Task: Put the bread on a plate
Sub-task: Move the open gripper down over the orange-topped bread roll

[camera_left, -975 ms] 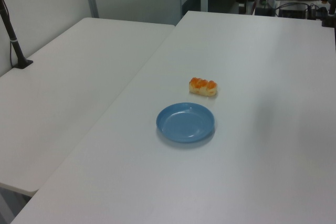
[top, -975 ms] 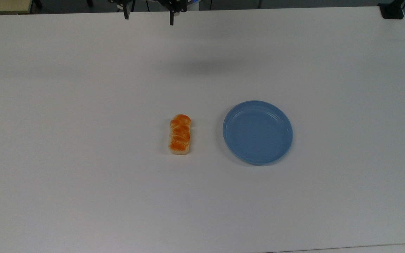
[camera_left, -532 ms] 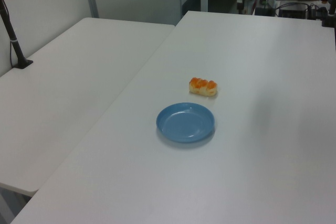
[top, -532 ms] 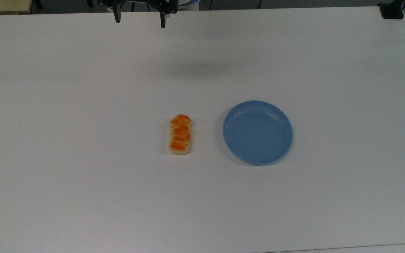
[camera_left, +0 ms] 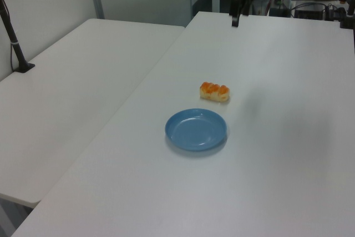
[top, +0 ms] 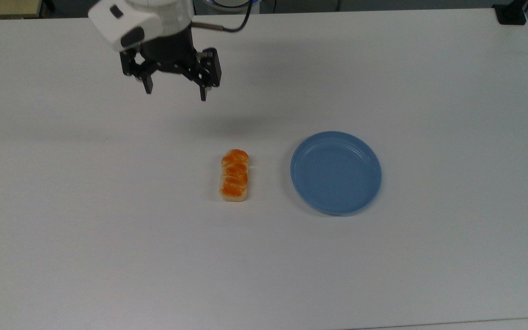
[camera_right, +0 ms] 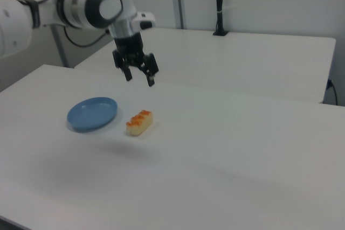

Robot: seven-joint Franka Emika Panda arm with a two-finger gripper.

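Bread on table, plate at top view's right, apart

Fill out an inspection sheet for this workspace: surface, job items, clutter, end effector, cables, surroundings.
Surface: white table, bare apart from the job items.
Job items: bread lying flat on the table, apart from the plate, which has nothing on it.
Clutter: nothing seen.
End effector: end effector open, holding nothing, raised above the table.
Cables: black cable looping off the arm's wrist.
Surroundings: second white table behind, with a black post on it.
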